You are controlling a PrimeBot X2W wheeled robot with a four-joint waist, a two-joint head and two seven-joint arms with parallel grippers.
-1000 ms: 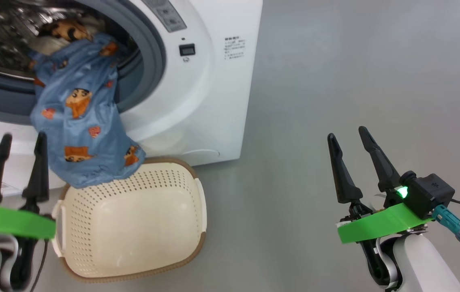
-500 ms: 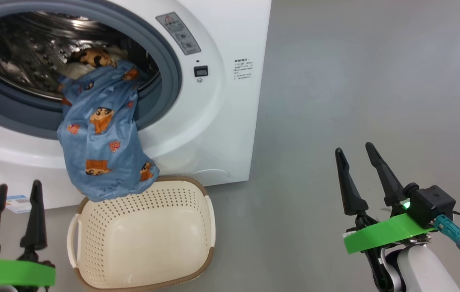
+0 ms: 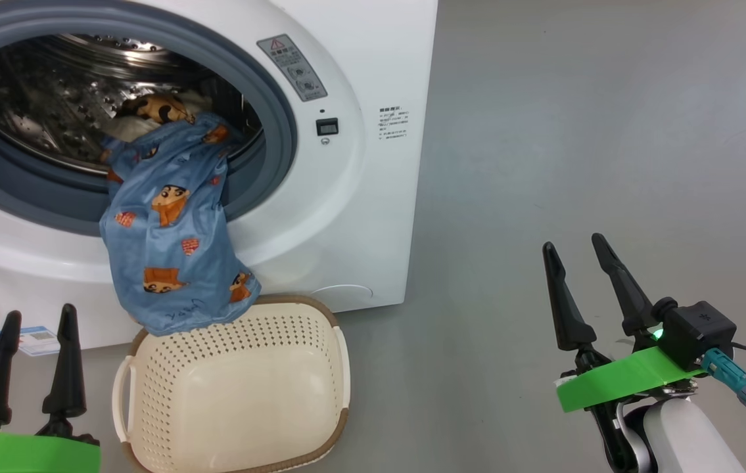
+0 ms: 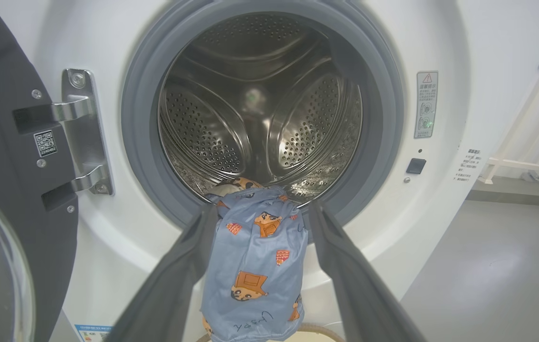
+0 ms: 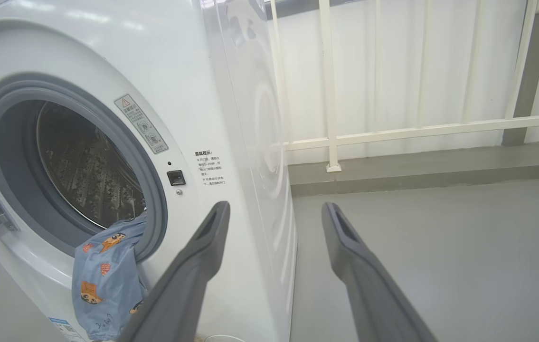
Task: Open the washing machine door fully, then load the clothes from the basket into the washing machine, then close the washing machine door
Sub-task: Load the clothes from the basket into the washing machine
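The basket (image 3: 241, 401) stands empty on the floor just in front of the washing machine (image 3: 359, 197), so I judge the loading is almost done, but not cleanly: the clothes (image 3: 169, 256) are only partly inside. One part lies at the bottom of the drum (image 3: 37, 105). A long blue piece hangs out over the grey gasket (image 3: 280, 131) and down the machine's front, and its lower edge comes to the basket's back rim; I cannot tell if it touches. The washing machine door (image 4: 3, 156) is swung open at the hinge side of the machine. Both grippers are empty, with the fingers spread wide. The left gripper (image 3: 41, 312) is low before the machine's front, beside the basket and apart from the cloth, and the right gripper (image 3: 572, 242) is well off the machine's other side, over bare floor. In the left wrist view the hanging piece sits between my two fingers, so this arm is lined up with it. I would go forward with the left arm, close on the cloth in its lower half, lift it above the gasket lip and carry it deep into the drum before I release. If I release at the lip, I think it will slide back out. No corner should rest on the gasket, otherwise the door would trap it when closing.
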